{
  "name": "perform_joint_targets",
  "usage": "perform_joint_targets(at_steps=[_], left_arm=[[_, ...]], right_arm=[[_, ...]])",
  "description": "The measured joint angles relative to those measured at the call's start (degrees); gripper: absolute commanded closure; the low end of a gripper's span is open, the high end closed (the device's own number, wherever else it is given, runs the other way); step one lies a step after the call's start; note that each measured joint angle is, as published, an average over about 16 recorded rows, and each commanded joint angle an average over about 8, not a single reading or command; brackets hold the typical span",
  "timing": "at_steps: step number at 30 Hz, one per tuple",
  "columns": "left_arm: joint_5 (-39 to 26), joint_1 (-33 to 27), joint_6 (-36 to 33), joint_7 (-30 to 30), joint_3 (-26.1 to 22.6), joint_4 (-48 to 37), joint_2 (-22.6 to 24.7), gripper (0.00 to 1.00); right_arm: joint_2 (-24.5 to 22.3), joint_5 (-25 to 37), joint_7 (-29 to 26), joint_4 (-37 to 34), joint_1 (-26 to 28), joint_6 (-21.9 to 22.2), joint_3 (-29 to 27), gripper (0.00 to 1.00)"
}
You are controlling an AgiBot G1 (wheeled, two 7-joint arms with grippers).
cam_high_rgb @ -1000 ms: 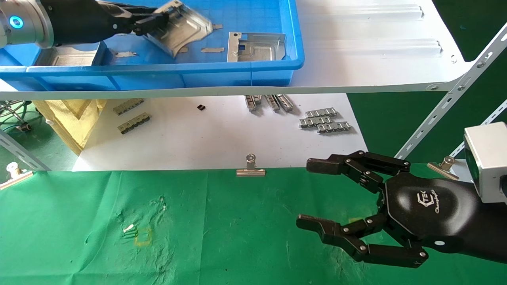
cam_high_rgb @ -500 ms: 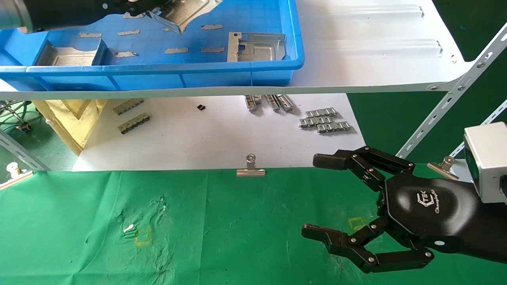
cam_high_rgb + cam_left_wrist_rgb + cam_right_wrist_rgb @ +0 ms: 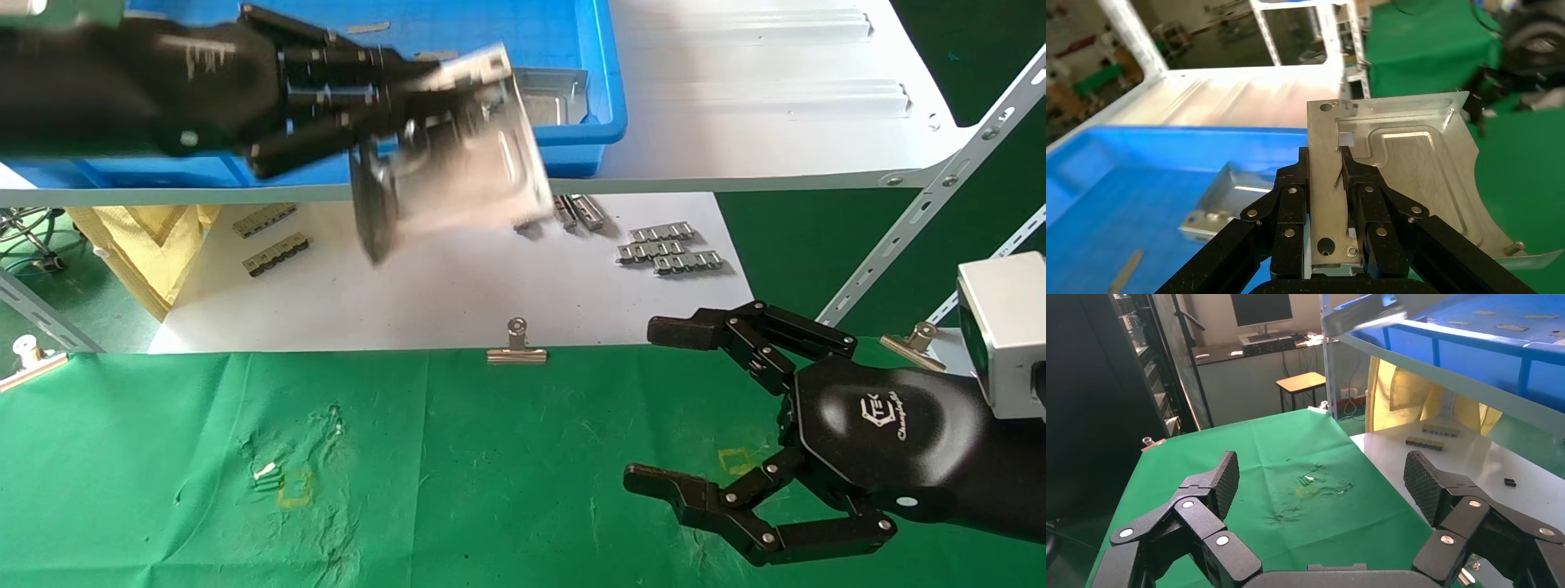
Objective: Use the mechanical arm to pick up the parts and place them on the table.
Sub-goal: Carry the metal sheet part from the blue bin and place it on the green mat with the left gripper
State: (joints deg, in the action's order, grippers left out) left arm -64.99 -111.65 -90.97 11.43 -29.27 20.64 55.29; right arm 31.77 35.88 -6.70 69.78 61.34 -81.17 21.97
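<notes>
Left hand (image 3: 384,106) grips a silver part (image 3: 466,155) above the white shelf panel (image 3: 735,139).

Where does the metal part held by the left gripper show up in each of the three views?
Head view: the held part hangs tilted in the left gripper, in front of the blue bin.
Left wrist view: the part fills the centre, clamped between black fingers.
Right wrist view: I cannot make it out with certainty.
Shared landmark: the blue bin, seen in all three views.
</notes>
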Motion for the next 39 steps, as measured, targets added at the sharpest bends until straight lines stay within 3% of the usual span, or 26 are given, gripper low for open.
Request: perform_joint_targets(at_steps=[7, 12, 16, 24, 27, 31, 33, 35, 39], left_arm=[[4.98, 8.0, -0.62, 5.52, -6.75, 16.01, -8.58, 1.0], [5.27, 12.75, 0.2, 11.54, -12.31, 20.92, -13.46, 1.0], [3.34, 15.06, 0.77, 18.21, -15.81, 18.52, -14.88, 1.0], [-0.43, 16.68, 1.56, 30.01, -19.05, 6.35, -12.49, 0.98], [-1.05, 16.79, 1.88, 33.26, -19.66, 2.15, -11.29, 0.78], [-1.71, 16.45, 2.11, 36.06, -20.3, -2.71, -9.82, 0.28], [-2.07, 16.17, 2.17, 37.08, -20.58, -4.73, -9.19, 0.09], [-2.39, 15.87, 2.2, 37.97, -20.81, -6.58, -8.62, 0.0], [-2.73, 15.34, 1.83, 39.38, -21.13, -9.58, -7.7, 0.0]], right_arm=[[0.0, 0.0, 0.0, 0.0, 0.0, 0.0, 0.0, 0.0], [0.0, 0.0, 0.0, 0.0, 0.0, 0.0, 0.0, 0.0], [0.0, 0.0, 0.0, 0.0, 0.0, 0.0, 0.0, 0.0], [0.0, 0.0, 0.0, 0.0, 0.0, 0.0, 0.0, 0.0], [0.0, 0.0, 0.0, 0.0, 0.0, 0.0, 0.0, 0.0], [0.0, 0.0, 0.0, 0.0, 0.0, 0.0, 0.0, 0.0], [0.0, 0.0, 0.0, 0.0, 0.0, 0.0, 0.0, 0.0], [0.0, 0.0, 0.0, 0.0, 0.0, 0.0, 0.0, 0.0], [0.0, 0.0, 0.0, 0.0, 0.0, 0.0, 0.0, 0.0]])
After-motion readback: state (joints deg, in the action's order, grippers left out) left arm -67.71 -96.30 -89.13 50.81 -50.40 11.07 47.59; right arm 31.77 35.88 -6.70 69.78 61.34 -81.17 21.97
